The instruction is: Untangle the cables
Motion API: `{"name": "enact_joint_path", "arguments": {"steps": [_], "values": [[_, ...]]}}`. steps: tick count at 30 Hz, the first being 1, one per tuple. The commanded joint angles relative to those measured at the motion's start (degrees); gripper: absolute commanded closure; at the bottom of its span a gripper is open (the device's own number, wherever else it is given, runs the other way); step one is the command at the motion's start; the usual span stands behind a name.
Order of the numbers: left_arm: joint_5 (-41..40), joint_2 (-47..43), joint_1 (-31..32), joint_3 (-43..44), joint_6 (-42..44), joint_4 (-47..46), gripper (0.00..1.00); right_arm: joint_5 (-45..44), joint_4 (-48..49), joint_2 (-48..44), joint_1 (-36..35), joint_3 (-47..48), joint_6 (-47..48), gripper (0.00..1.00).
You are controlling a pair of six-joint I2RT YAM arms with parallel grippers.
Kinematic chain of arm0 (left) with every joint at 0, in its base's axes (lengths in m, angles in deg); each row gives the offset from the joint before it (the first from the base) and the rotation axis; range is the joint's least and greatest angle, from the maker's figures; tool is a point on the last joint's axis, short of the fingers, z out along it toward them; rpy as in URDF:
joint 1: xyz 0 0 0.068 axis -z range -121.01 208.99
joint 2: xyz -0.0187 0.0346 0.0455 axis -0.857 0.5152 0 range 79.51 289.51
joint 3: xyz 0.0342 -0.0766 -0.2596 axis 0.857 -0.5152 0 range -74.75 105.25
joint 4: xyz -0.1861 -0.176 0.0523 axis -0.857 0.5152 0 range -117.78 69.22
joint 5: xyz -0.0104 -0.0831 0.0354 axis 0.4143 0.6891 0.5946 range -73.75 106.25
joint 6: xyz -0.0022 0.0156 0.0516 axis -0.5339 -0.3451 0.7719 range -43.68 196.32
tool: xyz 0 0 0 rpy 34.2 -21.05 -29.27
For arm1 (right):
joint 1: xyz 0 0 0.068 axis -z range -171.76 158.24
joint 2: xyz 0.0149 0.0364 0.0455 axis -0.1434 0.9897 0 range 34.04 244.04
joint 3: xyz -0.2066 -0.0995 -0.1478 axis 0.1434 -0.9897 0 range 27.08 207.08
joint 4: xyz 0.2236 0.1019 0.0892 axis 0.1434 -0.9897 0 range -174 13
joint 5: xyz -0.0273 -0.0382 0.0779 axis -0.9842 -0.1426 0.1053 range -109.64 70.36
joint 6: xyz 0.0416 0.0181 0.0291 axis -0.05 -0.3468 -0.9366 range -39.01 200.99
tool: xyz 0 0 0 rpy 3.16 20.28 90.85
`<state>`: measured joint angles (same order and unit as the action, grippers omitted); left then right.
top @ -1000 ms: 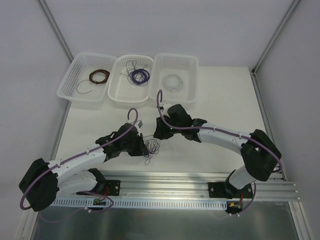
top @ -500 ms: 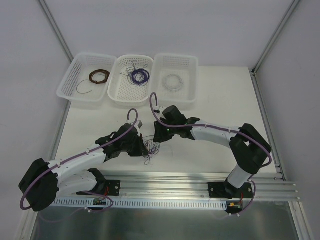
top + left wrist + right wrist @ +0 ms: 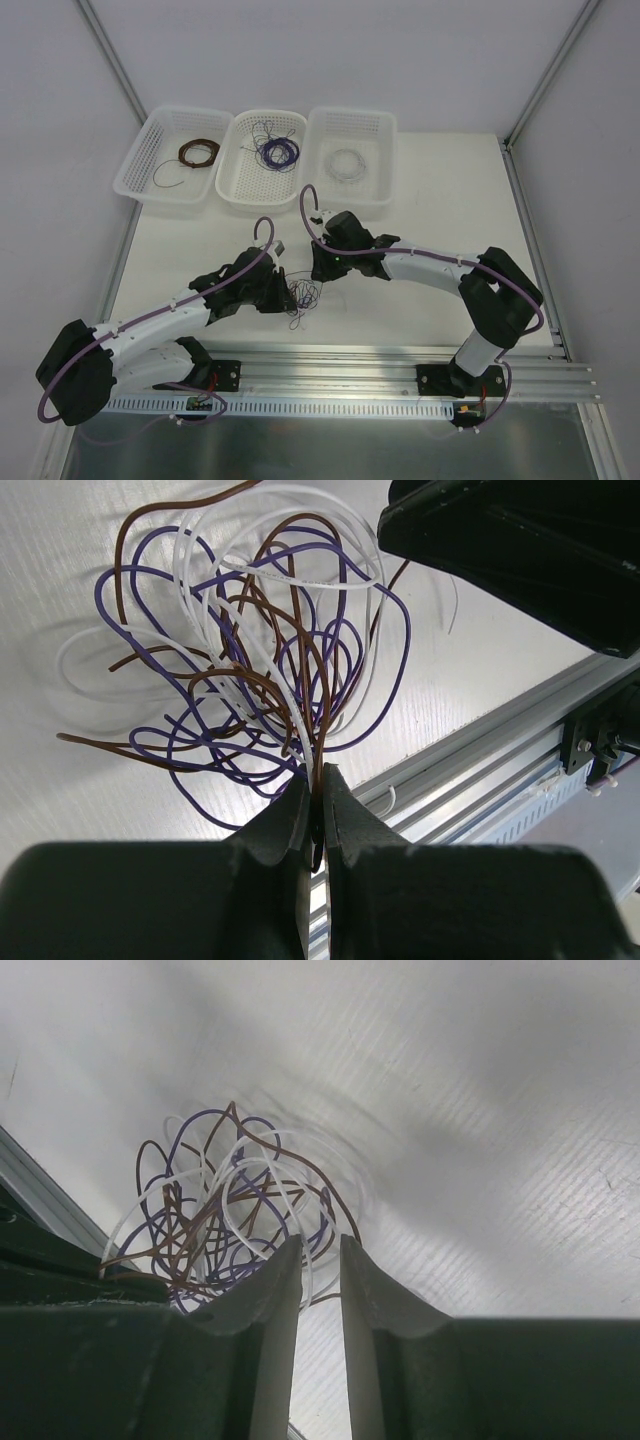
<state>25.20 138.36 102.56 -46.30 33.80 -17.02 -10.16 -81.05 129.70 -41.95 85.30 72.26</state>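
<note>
The cables (image 3: 305, 294) are a small tangle of thin purple, brown and white strands on the white table between the two arms. In the left wrist view the cables (image 3: 260, 660) fan out in loose loops, and my left gripper (image 3: 318, 780) is shut on a few brown and white strands at their near edge. My left gripper (image 3: 291, 293) touches the tangle's left side. My right gripper (image 3: 318, 270) hangs just above and behind it. In the right wrist view my right gripper (image 3: 320, 1247) is open by a narrow gap at the edge of the cables (image 3: 220, 1210), with a white strand crossing the gap.
Three white baskets stand along the back: the left one (image 3: 138, 152) holds a brown coil (image 3: 199, 153), the middle one (image 3: 255, 203) a purple coil (image 3: 277, 152), the right one (image 3: 386, 150) a white coil (image 3: 348, 163). An aluminium rail (image 3: 380, 365) runs along the near edge.
The right arm has lowered its gripper a little closer to the tangle. The left gripper has stayed shut on the strands in about the same place.
</note>
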Motion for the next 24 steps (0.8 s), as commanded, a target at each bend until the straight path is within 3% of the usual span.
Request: {"name": "enact_joint_path", "arguments": {"steps": [1, 8, 12, 13, 24], "values": [[0.81, -0.67, 0.73, 0.64, 0.69, -1.01, 1.0, 3.17, 3.35, 1.19, -0.34, 0.41, -0.14, 0.75], [0.54, -0.05, 0.73, 1.08, 0.78, -1.1, 1.0, 6.26, 5.64, 3.04, -0.52, 1.11, -0.67, 0.77], [-0.07, -0.14, 0.73, 1.17, 0.86, -0.92, 1.0, 3.28, 5.81, 1.56, -0.52, 0.15, -0.59, 0.98], [-0.42, -0.31, 0.73, 0.74, 0.6, -1.01, 1.0, 2.4, 5.12, 0.68, -0.52, 0.14, 0.2, 0.99], [-6.05, 1.0, 0.46, 1.17, -2.04, 3.12, 1.0, -8.15, -12.46, -22.43, -0.34, 6.9, 8.03, 0.99]]}}
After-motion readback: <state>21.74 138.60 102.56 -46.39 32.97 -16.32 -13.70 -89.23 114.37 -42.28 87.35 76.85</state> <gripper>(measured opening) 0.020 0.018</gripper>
